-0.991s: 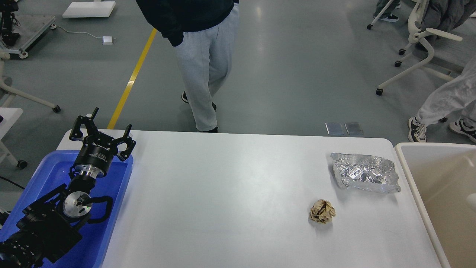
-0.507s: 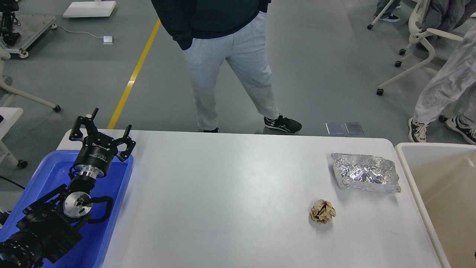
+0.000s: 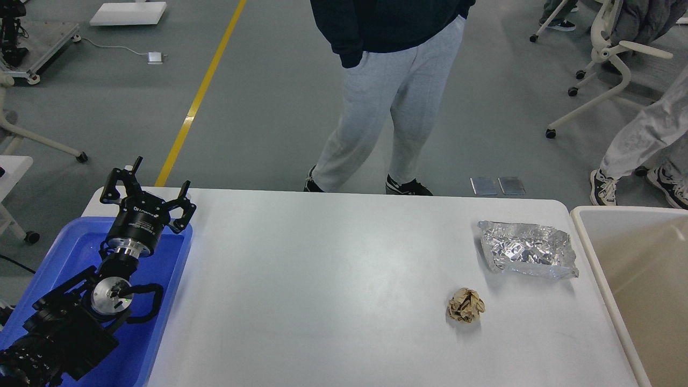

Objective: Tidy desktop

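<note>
The desktop (image 3: 333, 290) fills most of the head view, a white slab with rounded far corners; its far edge runs across the middle of the frame and its near edge runs out of the bottom. The whole middle and left-centre of its surface is bare, a wide open stretch between the two containers at its sides. At the right edge, just beside the desktop, stands the beige bin (image 3: 591, 236), its rim level with the surface and its mouth open upward. On the left end sits the blue tray (image 3: 166, 301), its long side lying along the bare white area.

Beyond the far edge a person in grey trousers (image 3: 392, 107) stands close to the table, shoes nearly at its rim. A white office chair (image 3: 613, 70) stands well back at the upper right, and a yellow floor line (image 3: 199, 97) slants away at the upper left.

The left arm comes in over the blue tray, and the left gripper (image 3: 145, 188) hangs above the tray's far end with its fingers spread apart, grasping nothing. The right gripper is out of view.

A crumpled silver foil bag (image 3: 529, 250) lies flat near the far right corner, close to the bin. Nearer and a little left of it, apart from it, rests a small brown paper ball (image 3: 465, 305).
</note>
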`<action>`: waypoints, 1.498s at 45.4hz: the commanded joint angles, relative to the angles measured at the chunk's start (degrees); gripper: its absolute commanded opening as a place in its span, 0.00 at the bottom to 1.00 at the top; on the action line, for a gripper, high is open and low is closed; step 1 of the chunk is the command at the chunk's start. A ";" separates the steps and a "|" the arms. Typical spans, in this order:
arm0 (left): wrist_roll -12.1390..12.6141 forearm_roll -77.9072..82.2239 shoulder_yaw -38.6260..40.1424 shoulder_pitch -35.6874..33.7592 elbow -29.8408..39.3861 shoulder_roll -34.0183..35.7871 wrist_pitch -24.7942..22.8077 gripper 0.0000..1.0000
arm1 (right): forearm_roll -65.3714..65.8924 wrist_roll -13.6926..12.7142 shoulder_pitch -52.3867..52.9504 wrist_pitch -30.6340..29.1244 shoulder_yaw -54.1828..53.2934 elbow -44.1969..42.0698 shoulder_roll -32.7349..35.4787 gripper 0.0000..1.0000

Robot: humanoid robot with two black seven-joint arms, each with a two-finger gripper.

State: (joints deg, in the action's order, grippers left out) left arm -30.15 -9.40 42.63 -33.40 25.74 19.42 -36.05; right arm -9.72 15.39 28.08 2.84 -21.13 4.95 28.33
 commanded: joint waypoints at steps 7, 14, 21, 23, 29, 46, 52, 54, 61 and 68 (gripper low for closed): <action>0.00 0.00 0.00 0.00 0.01 0.00 0.01 1.00 | 14.89 3.86 -2.85 -0.29 -23.84 19.03 6.82 0.99; 0.00 0.00 0.00 0.00 0.01 0.00 0.01 1.00 | 28.51 4.30 -11.55 0.32 -41.51 34.76 5.95 0.99; 0.00 0.00 0.00 0.00 -0.07 0.00 0.01 1.00 | 39.15 4.21 -18.14 0.23 -56.28 50.40 -0.55 0.99; -0.08 0.00 0.00 0.00 0.01 0.00 0.01 1.00 | 41.09 4.21 -19.29 0.23 -58.31 53.49 -2.31 0.99; -0.09 0.00 0.00 0.00 0.01 0.00 0.01 1.00 | 41.98 4.21 -19.65 0.23 -58.41 56.49 -3.63 0.99; 0.00 0.00 0.00 0.00 0.01 0.00 0.01 1.00 | 43.38 8.43 -18.51 0.14 -54.11 61.94 -10.58 0.99; -0.09 0.00 0.00 0.00 0.01 0.00 0.01 1.00 | 43.47 8.25 -14.20 0.32 -50.85 58.43 -10.58 0.99; -0.09 0.00 0.00 0.00 0.01 0.00 0.01 1.00 | 43.38 8.25 -12.71 0.41 -50.50 56.24 -10.58 0.99; -0.09 0.00 0.00 0.09 0.01 0.00 0.01 1.00 | 43.30 8.51 -9.72 0.32 -49.79 51.31 -11.19 0.99; -0.09 0.00 0.00 0.00 0.01 0.00 0.01 1.00 | 42.59 8.60 -9.71 0.23 -49.88 51.13 -11.89 0.99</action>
State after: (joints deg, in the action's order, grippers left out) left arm -30.23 -9.40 42.63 -33.35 25.74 19.42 -36.03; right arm 33.30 23.67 16.25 3.09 -71.94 58.74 17.70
